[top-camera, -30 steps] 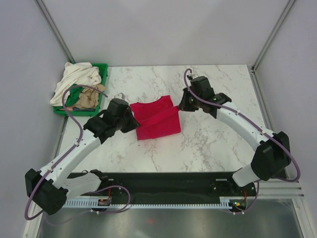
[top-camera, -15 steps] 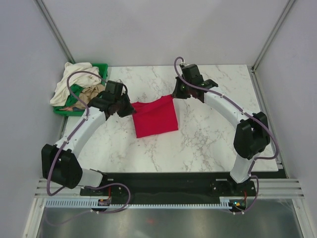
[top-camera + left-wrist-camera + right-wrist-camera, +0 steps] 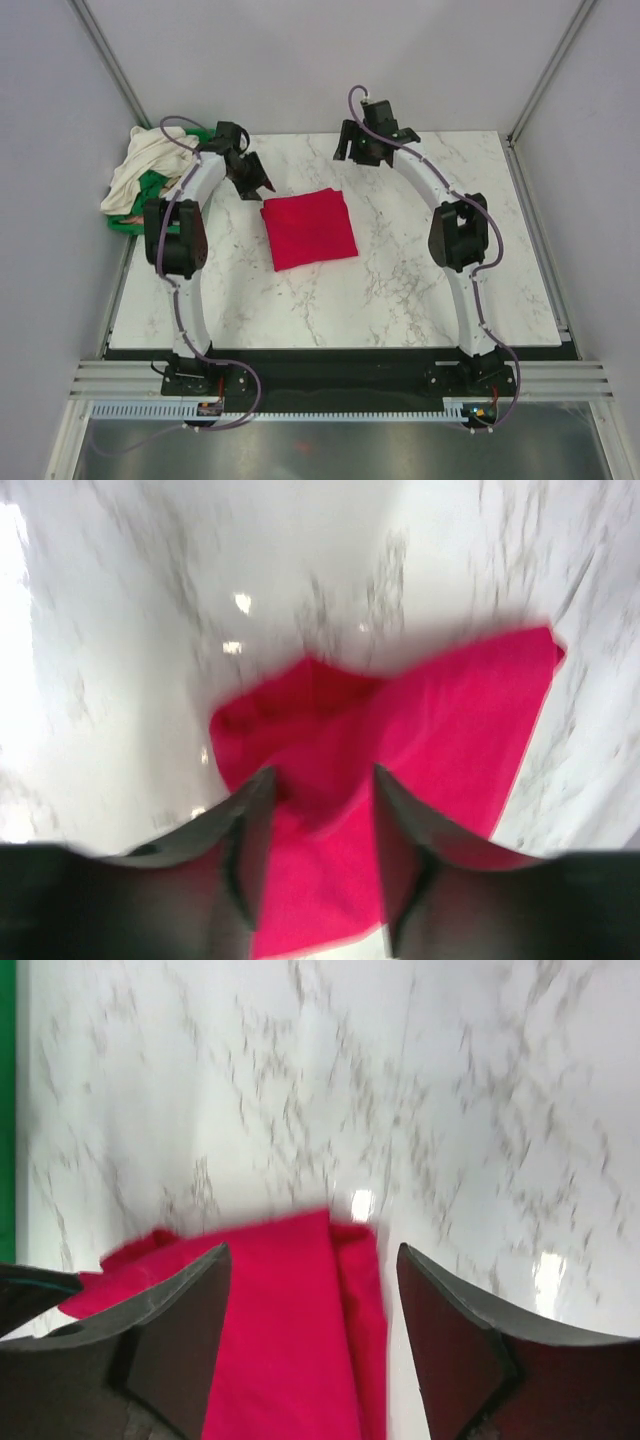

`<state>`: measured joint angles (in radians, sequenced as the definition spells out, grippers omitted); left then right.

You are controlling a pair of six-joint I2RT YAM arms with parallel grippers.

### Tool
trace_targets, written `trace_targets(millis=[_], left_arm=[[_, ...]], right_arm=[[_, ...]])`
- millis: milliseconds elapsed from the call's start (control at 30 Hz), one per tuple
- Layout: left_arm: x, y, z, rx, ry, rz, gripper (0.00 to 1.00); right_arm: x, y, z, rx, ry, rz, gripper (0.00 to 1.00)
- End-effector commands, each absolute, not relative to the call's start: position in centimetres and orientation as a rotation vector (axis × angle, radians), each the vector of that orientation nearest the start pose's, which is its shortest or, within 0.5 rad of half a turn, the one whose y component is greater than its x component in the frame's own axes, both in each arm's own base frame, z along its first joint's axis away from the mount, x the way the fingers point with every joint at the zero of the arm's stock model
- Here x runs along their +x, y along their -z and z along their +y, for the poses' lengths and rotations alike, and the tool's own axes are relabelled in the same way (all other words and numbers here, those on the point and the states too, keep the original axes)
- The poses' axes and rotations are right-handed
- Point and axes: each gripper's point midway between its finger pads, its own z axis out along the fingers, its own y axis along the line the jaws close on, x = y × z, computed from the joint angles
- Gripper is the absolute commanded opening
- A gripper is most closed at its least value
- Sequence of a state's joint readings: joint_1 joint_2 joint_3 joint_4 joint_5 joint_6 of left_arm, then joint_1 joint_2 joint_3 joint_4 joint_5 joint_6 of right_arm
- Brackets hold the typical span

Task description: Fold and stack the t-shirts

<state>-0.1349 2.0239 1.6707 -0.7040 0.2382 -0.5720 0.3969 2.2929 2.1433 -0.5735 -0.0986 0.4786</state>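
Note:
A crimson-red t-shirt point(image 3: 308, 228) lies folded into a flat rectangle in the middle of the marble table. My left gripper point(image 3: 258, 182) hovers just behind its back left corner, jaws apart; in the left wrist view the red cloth point(image 3: 450, 720) shows beyond the left gripper point(image 3: 322, 780), gripped by neither finger. Behind the back right corner, my right gripper point(image 3: 350, 150) stands wide open and clear of the shirt. The right wrist view has the right gripper point(image 3: 313, 1250) above the shirt's folded edge point(image 3: 300, 1340). More t-shirts, cream-white point(image 3: 150, 160) and tan, are heaped at the left.
The green tray point(image 3: 148, 187) under the heap sits at the table's back left corner; its edge point(image 3: 7, 1110) shows in the right wrist view. Grey walls with metal posts close in the back and sides. Both arms reach far back over the marble.
Both grippers were shut on the red shirt's far corners and have opened. They let go and drew back toward the rear, and the shirt now lies flat.

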Motion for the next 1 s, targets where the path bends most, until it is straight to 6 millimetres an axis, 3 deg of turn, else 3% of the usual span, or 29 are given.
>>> trace_targets(millis=[0, 33, 67, 100, 133, 200, 267, 300, 333, 400, 433, 500, 533, 667, 733, 767, 833, 867, 900, 967], left_arm=[[48.8, -11.1, -11.5, -0.497, 0.595, 2.697, 0.56], [49.2, -11.8, -11.6, -0.488, 0.592, 2.683, 0.65], [49.1, -13.2, -11.4, -0.49, 0.584, 2.651, 0.81], [49.0, -13.6, -11.0, -0.495, 0.54, 2.634, 0.86], [48.7, -13.8, -11.0, -0.49, 0.518, 2.626, 0.89], [47.7, -15.1, -10.6, -0.49, 0.473, 2.59, 0.9], [46.1, -14.9, -10.9, -0.474, 0.419, 2.597, 0.87], [45.9, -16.9, -10.7, -0.459, 0.373, 2.529, 0.86], [44.6, -16.1, -12.0, -0.42, 0.362, 2.547, 0.82], [43.9, -17.2, -13.5, -0.362, 0.389, 2.494, 0.74], [43.6, -16.3, -14.7, -0.332, 0.415, 2.493, 0.64], [43.5, -15.6, -15.8, -0.318, 0.449, 2.493, 0.57], [43.8, -14.1, -16.2, -0.321, 0.452, 2.517, 0.54], [45.6, -10.3, -16.7, -0.302, 0.428, 2.578, 0.48], [47.1, -9.4, -16.2, -0.307, 0.383, 2.575, 0.47], [47.5, -7.5, -15.9, -0.309, 0.362, 2.608, 0.47], [48.5, -6.8, -15.3, -0.32, 0.378, 2.615, 0.45], [48.6, -5.4, -15.1, -0.31, 0.378, 2.644, 0.45], [48.9, -5.1, -14.7, -0.31, 0.373, 2.646, 0.45], [49.4, -4.5, -14.4, -0.271, 0.367, 2.652, 0.45]], right_arm=[[58.1, -17.2, 25.1, 0.023, -0.604, 2.272, 0.78], [58.6, -17.9, 24.1, 0.034, -0.608, 2.255, 0.79], [58.5, -18.0, 23.5, 0.034, -0.609, 2.255, 0.79], [58.7, -18.5, 23.0, 0.042, -0.614, 2.232, 0.8], [57.6, -17.6, 21.6, 0.068, -0.614, 2.258, 0.8], [55.9, -16.6, 21.3, 0.078, -0.692, 2.251, 0.79], [54.5, -15.7, 21.4, 0.073, -0.762, 2.255, 0.78], [53.5, -15.0, 21.3, 0.078, -0.787, 2.253, 0.76], [52.8, -14.7, 21.6, 0.071, -0.819, 2.247, 0.74], [52.0, -15.7, 23.0, 0.03, -0.952, 2.17, 0.66], [50.6, -15.0, 23.3, 0.062, -1.013, 2.187, 0.61], [49.0, -15.7, 24.8, 0.012, -1.13, 2.135, 0.51], [48.1, -15.9, 25.9, 0.006, -1.183, 2.132, 0.47], [44.1, -16.6, 29.5, -0.09, -1.366, 2.083, 0.35], [42.5, -15.4, 30.7, -0.13, -1.405, 2.089, 0.34], [42.1, -14.5, 30.8, -0.117, -1.408, 2.109, 0.34], [41.1, -11.6, 30.7, -0.08, -1.414, 2.159, 0.32], [40.9, -10.6, 30.5, -0.052, -1.409, 2.178, 0.29], [40.0, -7.9, 29.9, -0.011, -1.377, 2.246, 0.27], [39.7, -5.1, 28.6, 0.053, -1.269, 2.312, 0.26]])
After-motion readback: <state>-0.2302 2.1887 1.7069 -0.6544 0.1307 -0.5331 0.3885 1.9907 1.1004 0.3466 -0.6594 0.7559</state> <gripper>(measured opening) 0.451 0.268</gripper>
